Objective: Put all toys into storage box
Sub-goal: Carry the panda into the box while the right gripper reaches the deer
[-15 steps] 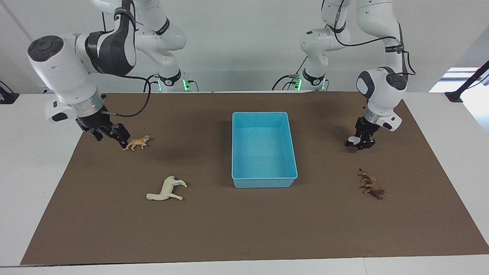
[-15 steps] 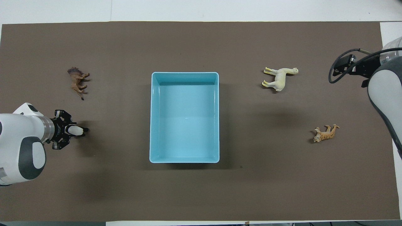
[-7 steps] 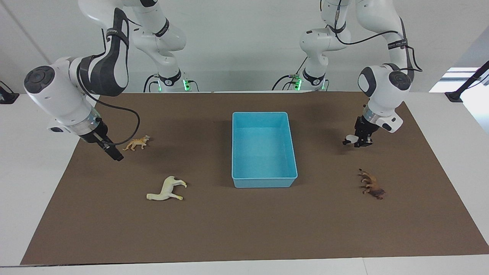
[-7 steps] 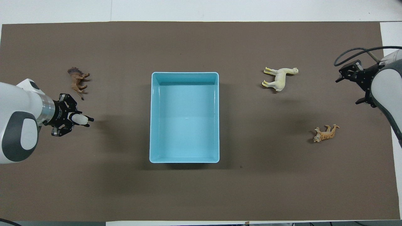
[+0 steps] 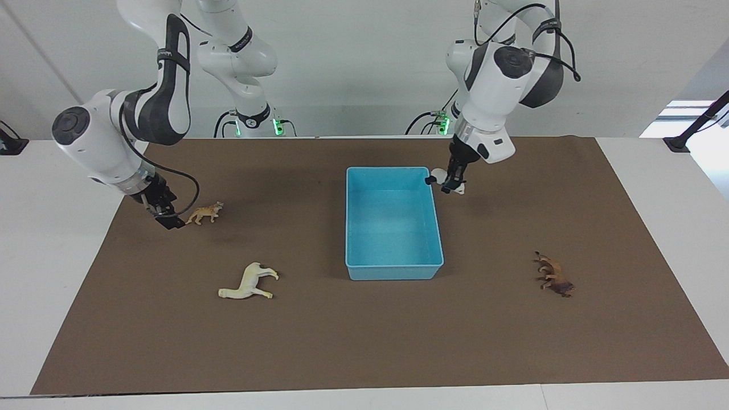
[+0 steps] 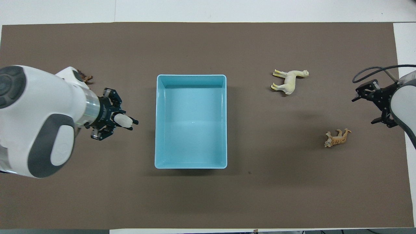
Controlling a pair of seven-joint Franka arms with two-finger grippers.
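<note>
The left pincer [image 5: 451,185] is gripping the panda [image 5: 438,175] in the air beside the storage box [image 5: 393,267]. The right pincer [image 5: 168,219], which is open, is hanging just beside the tiger [image 5: 204,213]. The horse [image 5: 249,282] and lion [image 5: 553,275] are lying on the bench [image 5: 364,341]. No writing is readable.

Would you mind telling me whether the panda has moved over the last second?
Yes. Held in the left gripper, the panda has travelled from over the mat near the lion toward the storage box, now beside its rim.
</note>
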